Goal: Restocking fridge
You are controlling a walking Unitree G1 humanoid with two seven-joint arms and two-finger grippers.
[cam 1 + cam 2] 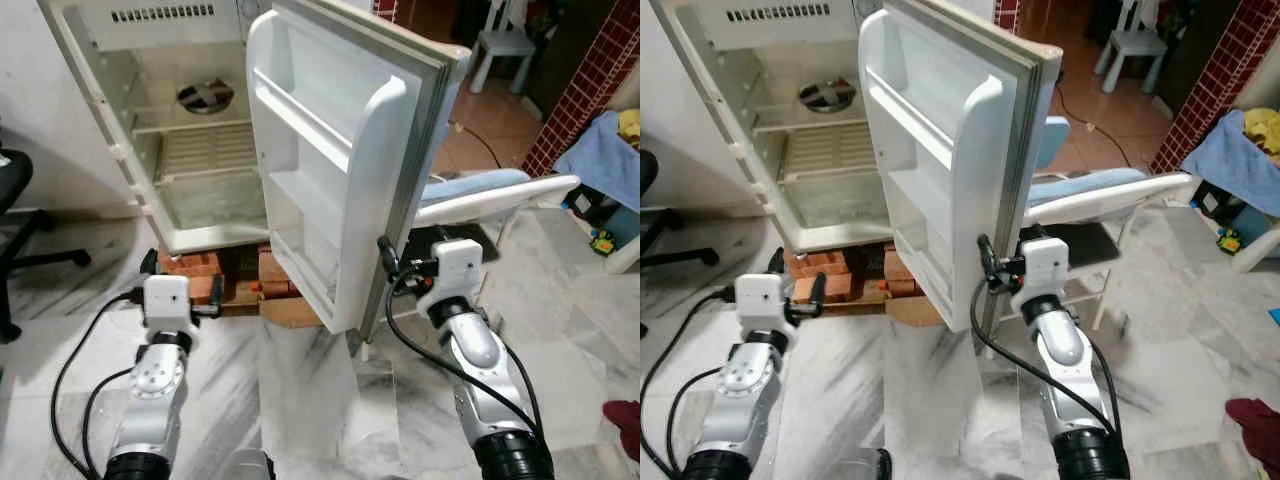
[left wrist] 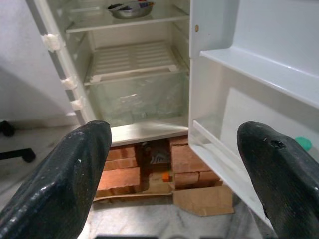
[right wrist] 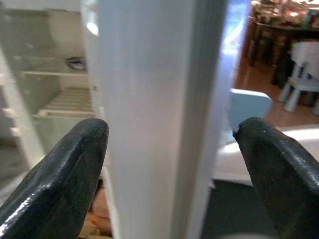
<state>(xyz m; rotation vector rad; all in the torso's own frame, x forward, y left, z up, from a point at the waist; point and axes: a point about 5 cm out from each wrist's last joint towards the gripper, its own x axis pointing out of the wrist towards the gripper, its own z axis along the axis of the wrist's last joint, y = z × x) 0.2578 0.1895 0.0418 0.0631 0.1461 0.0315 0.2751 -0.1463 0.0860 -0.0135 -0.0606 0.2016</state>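
The white fridge stands open on red bricks, and its door is swung out toward me. A metal bowl rests on an upper shelf, above a wire shelf and a clear drawer. The door shelves look bare apart from a small green thing low down. My right gripper is open, its fingers astride the door's outer edge. My left gripper is open and holds nothing. It hovers low in front of the bricks.
A black office chair stands at the left. Behind the door a white and blue chair stands close to my right arm. A flat cardboard piece lies by the bricks. Blue cloth and a red item are at the right.
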